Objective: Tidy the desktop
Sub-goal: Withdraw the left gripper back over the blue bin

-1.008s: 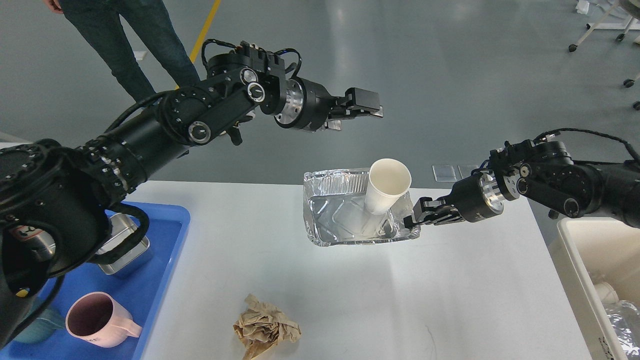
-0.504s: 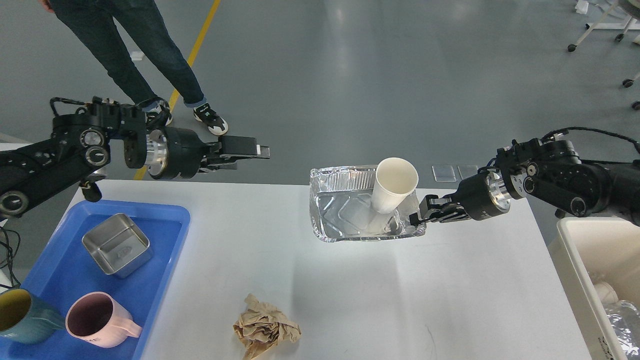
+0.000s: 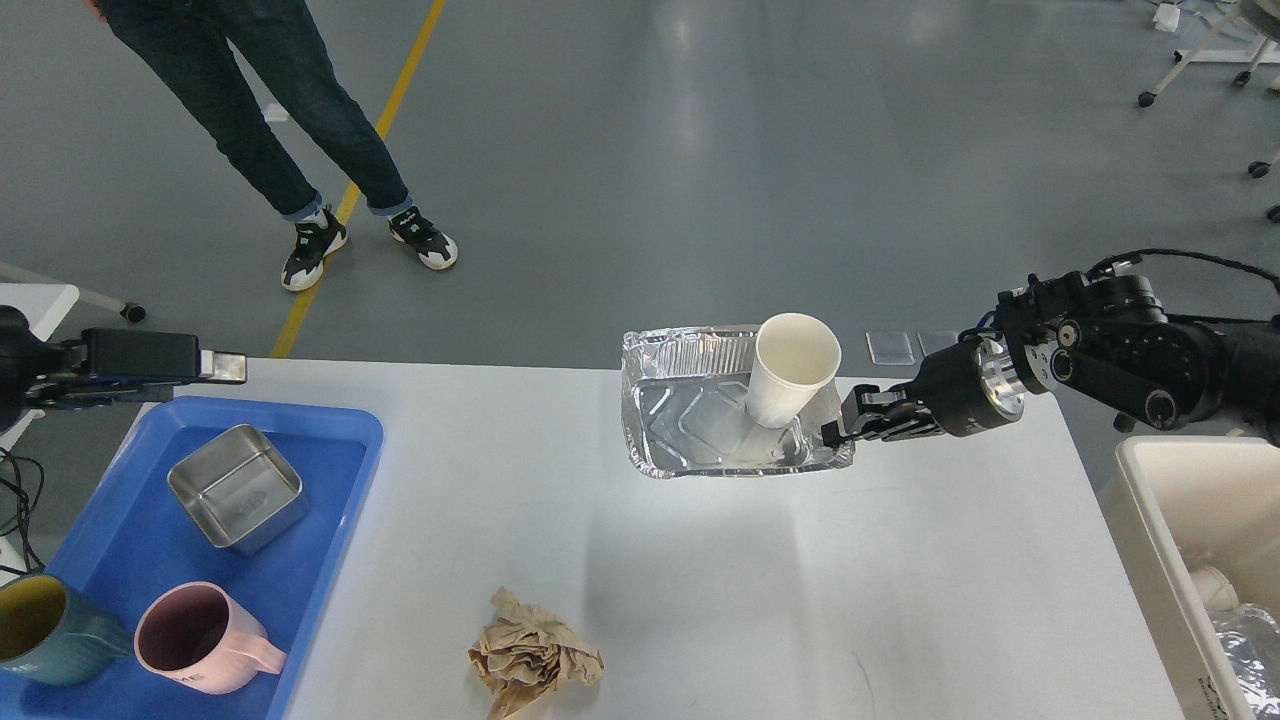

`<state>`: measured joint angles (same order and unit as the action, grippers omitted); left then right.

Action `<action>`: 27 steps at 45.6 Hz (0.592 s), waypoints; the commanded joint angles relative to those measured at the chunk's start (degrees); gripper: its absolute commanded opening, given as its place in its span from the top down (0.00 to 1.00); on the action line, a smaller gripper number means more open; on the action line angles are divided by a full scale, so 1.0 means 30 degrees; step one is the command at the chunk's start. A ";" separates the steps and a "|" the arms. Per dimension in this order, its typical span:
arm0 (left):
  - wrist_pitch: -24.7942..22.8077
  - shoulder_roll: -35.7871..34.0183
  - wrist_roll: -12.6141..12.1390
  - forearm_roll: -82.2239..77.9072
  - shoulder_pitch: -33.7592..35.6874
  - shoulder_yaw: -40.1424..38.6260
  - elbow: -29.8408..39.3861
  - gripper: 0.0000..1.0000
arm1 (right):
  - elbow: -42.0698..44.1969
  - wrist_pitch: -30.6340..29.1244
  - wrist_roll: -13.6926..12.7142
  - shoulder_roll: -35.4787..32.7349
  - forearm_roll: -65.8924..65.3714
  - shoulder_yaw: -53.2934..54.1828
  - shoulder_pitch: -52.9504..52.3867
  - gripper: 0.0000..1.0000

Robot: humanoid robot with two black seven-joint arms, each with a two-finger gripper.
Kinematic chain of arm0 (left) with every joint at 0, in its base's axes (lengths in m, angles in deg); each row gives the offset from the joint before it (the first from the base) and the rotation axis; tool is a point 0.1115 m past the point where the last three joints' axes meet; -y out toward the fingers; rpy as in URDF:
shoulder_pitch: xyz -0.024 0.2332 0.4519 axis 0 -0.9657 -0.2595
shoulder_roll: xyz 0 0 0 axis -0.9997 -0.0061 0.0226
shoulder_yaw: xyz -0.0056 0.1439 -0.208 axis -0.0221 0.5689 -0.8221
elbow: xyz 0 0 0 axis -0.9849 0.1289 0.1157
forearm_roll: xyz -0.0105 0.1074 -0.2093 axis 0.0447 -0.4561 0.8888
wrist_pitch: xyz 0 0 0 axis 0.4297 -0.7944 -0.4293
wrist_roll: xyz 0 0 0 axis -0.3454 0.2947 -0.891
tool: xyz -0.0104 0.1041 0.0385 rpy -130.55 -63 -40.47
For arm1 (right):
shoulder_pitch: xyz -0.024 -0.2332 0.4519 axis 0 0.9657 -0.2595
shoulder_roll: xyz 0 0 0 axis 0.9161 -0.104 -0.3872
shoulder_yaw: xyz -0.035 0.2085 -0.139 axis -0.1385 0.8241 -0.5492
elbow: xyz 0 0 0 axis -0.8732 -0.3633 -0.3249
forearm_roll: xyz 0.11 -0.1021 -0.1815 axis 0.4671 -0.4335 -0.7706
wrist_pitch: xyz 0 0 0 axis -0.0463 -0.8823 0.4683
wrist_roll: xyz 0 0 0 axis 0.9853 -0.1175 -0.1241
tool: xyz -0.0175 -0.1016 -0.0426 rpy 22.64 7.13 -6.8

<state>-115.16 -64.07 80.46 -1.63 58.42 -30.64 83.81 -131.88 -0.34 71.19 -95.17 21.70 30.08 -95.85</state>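
The white desktop (image 3: 700,600) fills the lower part of the head view. My right gripper (image 3: 835,433) is shut on the right rim of a foil tray (image 3: 690,420) and holds it a little above the desktop, with its shadow below. A white paper cup (image 3: 792,372) leans inside the tray. A crumpled brown paper ball (image 3: 535,655) lies near the front edge. My left gripper (image 3: 225,367) is at the far left above the table's back corner, empty and seen side-on, so its fingers cannot be told apart.
A blue tray (image 3: 335,470) at the left holds a steel box (image 3: 235,487), a pink mug (image 3: 195,640) and a teal mug (image 3: 40,630). A cream bin (image 3: 1150,520) with trash stands at the right. A person (image 3: 300,130) stands beyond the table.
My left arm has swung from above the table's middle far to the left edge. My right gripper has carried the foil tray and cup slightly right.
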 commanded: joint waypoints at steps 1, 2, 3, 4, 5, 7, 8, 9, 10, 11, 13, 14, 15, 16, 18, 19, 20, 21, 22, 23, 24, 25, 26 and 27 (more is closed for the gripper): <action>-0.1177 -0.1772 0.1677 0.0000 0.0105 -0.0404 -0.0039 0.01 | -0.0048 -0.0002 0.0002 -0.0122 0.0001 0.0002 -0.0010 1.00; -0.1265 -0.1978 0.1766 0.0000 0.0105 -0.0491 -0.0068 0.01 | -0.0048 -0.0002 0.0002 -0.0122 0.0001 0.0002 -0.0010 1.00; -0.1353 -0.2212 0.1912 0.0000 0.0105 -0.0579 -0.0126 0.01 | -0.0048 -0.0002 0.0002 -0.0122 0.0001 0.0002 -0.0039 1.00; -0.1412 -0.2417 0.2000 -0.0029 0.0105 -0.0638 -0.0155 0.01 | -0.0048 -0.0002 0.0002 -0.0122 0.0001 0.0002 -0.0039 1.00; -0.1441 -0.2593 0.2117 -0.0029 0.0105 -0.0696 -0.0185 0.01 | -0.0019 -0.0031 0.0002 -0.0151 0.0001 0.0002 -0.0039 1.00; -0.1471 -0.2916 0.2352 -0.0029 0.0134 -0.0726 -0.0185 0.01 | -0.0048 -0.0031 0.0002 -0.0152 0.0001 0.0002 -0.0039 1.00; -0.1529 -0.3033 0.2440 -0.0029 0.0134 -0.0726 -0.0214 0.01 | -0.0048 -0.0031 0.0002 -0.0122 0.0001 0.0002 -0.0039 1.00; -0.1645 -0.3121 0.2499 -0.0029 0.0134 -0.0726 -0.0272 0.01 | -0.0048 -0.0031 0.0002 -0.0122 0.0001 0.0002 -0.0039 1.00; -0.1821 -0.3180 0.2499 -0.0058 0.0134 -0.0697 -0.0302 0.01 | -0.0048 -0.0031 0.0002 -0.0122 0.0001 0.0002 -0.0039 1.00; -0.2054 -0.3152 0.2470 -0.0059 0.0134 -0.0726 -0.0331 0.01 | -0.0019 -0.0002 0.0002 -0.0122 0.0001 0.0002 -0.0039 1.00; -0.2581 -0.3064 0.2441 -0.0088 0.0164 -0.0726 -0.0477 0.01 | -0.0019 -0.0002 0.0002 -0.0122 0.0001 0.0002 -0.0039 1.00; -0.2816 -0.2948 0.2383 -0.0088 0.0135 -0.0726 -0.0507 0.01 | -0.0019 -0.0002 0.0002 -0.0122 0.0001 0.0002 -0.0039 1.00; -0.2964 -0.2860 0.2266 -0.0088 0.0134 -0.0726 -0.0536 0.01 | -0.0048 -0.0002 0.0002 -0.0122 0.0001 0.0002 -0.0010 1.00; -0.2994 -0.2801 0.2178 -0.0088 0.0105 -0.0697 -0.0537 0.01 | -0.0019 -0.0002 0.0002 -0.0122 0.0001 0.0002 -0.0010 1.00; -0.2965 -0.2655 0.1944 -0.0088 -0.0041 -0.0580 -0.0536 0.01 | -0.0019 -0.0002 0.0002 -0.0122 0.0001 0.0002 -0.0010 1.00; -0.2936 -0.2422 0.1740 -0.0117 -0.0070 -0.0522 -0.0566 0.01 | -0.0019 -0.0002 0.0002 -0.0122 0.0001 0.0002 -0.0010 1.00; -0.2878 -0.2013 0.1535 -0.0117 -0.0071 -0.0521 -0.0595 0.01 | -0.0019 -0.0002 0.0002 -0.0122 0.0001 0.0002 -0.0010 1.00; -0.2790 -0.1429 0.1271 -0.0146 -0.0071 -0.0463 -0.0624 0.01 | -0.0019 -0.0002 0.0002 -0.0122 0.0001 0.0002 -0.0010 1.00; -0.2702 -0.0785 0.0921 -0.0176 -0.0071 -0.0434 -0.0683 0.01 | -0.0019 -0.0031 0.0002 -0.0122 0.0001 0.0002 -0.0039 1.00; -0.2585 -0.0025 0.0540 -0.0263 -0.0071 -0.0433 -0.0741 0.01 | -0.0048 -0.0031 0.0002 -0.0122 0.0001 0.0002 -0.0039 1.00; -0.2555 0.0737 0.0188 -0.0322 -0.0100 -0.0404 -0.0829 0.01 | -0.0048 -0.0031 0.0002 -0.0122 0.0001 0.0002 -0.0039 1.00; -0.2526 0.1499 -0.0221 -0.0467 -0.0100 -0.0375 -0.0975 0.01 | -0.0077 -0.0060 0.0002 -0.0151 0.0001 0.0002 -0.0039 1.00; -0.2555 0.2232 -0.0573 -0.0585 -0.0158 -0.0346 -0.1150 0.01 | -0.0106 -0.0060 0.0002 -0.0151 0.0001 0.0002 -0.0039 1.00; -0.2526 0.2993 -0.0925 -0.0731 -0.0188 -0.0288 -0.1355 0.01 | -0.0165 -0.0060 0.0002 -0.0152 0.0001 0.0002 -0.0068 1.00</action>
<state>-123.26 -65.32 82.78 -2.36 58.21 -32.03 81.62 -131.95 -0.37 71.19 -95.54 21.70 30.09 -95.96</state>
